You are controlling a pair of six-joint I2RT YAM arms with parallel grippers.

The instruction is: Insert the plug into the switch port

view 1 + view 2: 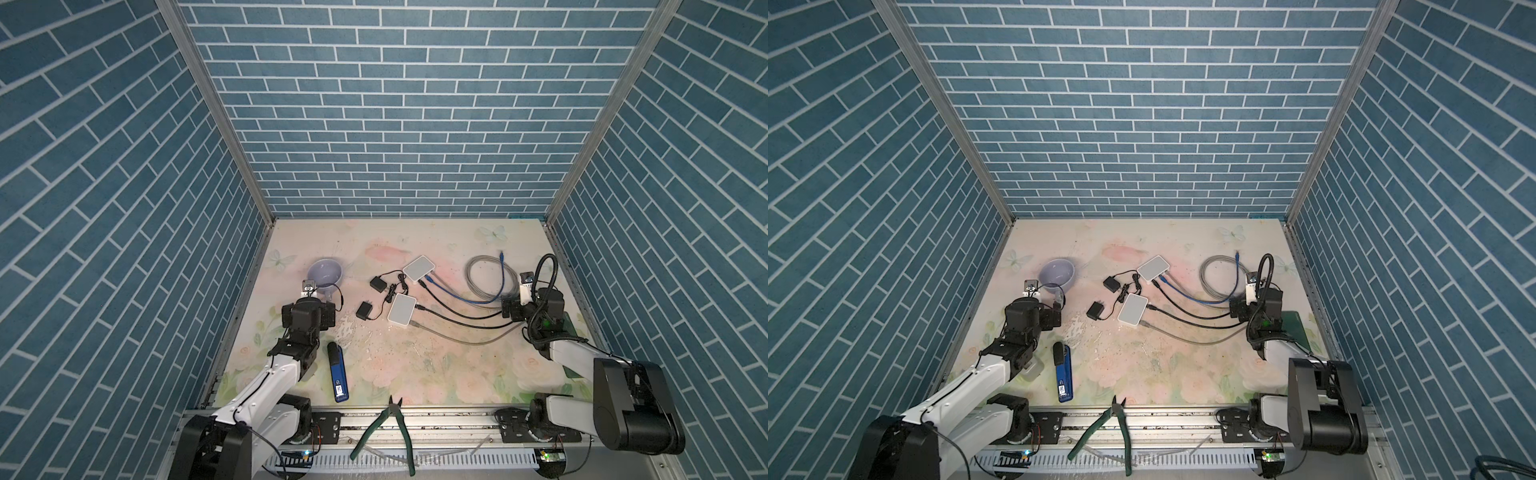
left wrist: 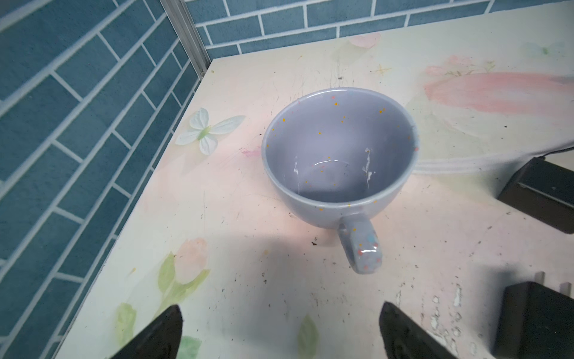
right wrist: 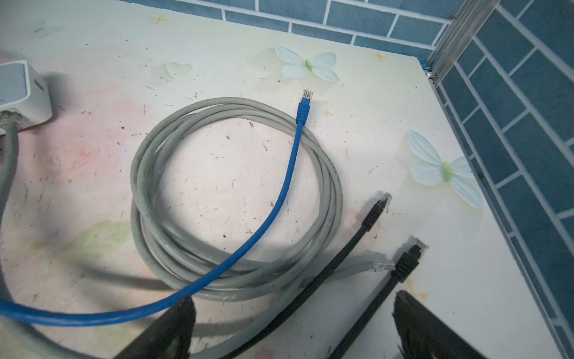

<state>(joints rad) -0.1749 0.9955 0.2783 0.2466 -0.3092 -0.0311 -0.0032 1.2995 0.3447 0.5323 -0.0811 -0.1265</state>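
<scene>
The left gripper [image 2: 279,310] stands wide open over the left side of the worktop [image 2: 236,192] and holds nothing; just beyond it is a grey mug [image 2: 338,155], upright, with its handle turned toward the gripper. The right gripper [image 3: 293,298] is also wide open and empty, low over the right side. Close to it lie the free plugs: two black plugs [image 3: 377,208] and, between them, a grey plug [image 3: 380,263]. Farther away is a blue plug [image 3: 304,104] at the far edge of a coiled grey cable [image 3: 155,149]. None of them is in a port at this end. The two white switches sit in the middle of the worktop – the far switch [image 1: 419,268] and the near switch [image 1: 402,311] – and both already have cables entering their right sides. Two black power adapters [image 1: 377,284] lie left of the switches. Green pliers [image 1: 390,424] rest on the near rail.
</scene>
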